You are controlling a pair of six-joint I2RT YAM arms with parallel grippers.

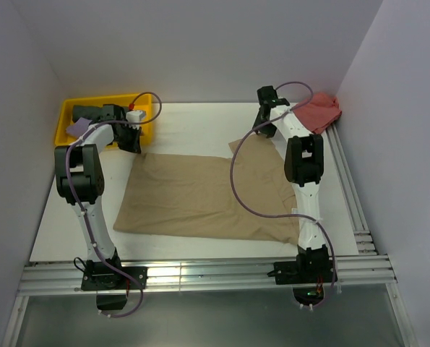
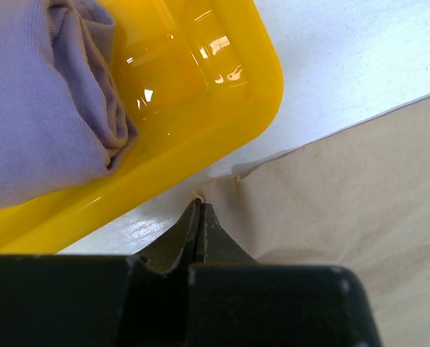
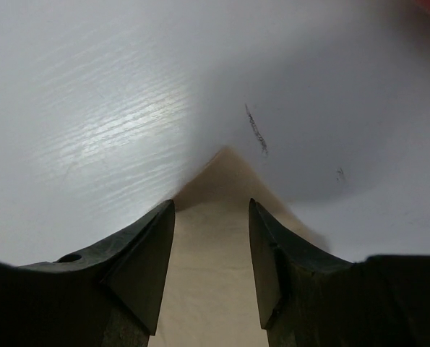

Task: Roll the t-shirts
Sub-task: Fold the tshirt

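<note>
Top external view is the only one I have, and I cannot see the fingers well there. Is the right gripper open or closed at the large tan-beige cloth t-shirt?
Observer: Open. The right gripper has one finger on each side of a pointed corner of the large tan-beige cloth t-shirt and has not closed on it.
Operator: And the other arm?
Observer: The left gripper is shut. Its tips are at the t-shirt's edge, just outside the yellow plastic tray. I cannot tell whether any cloth is pinched.
</note>
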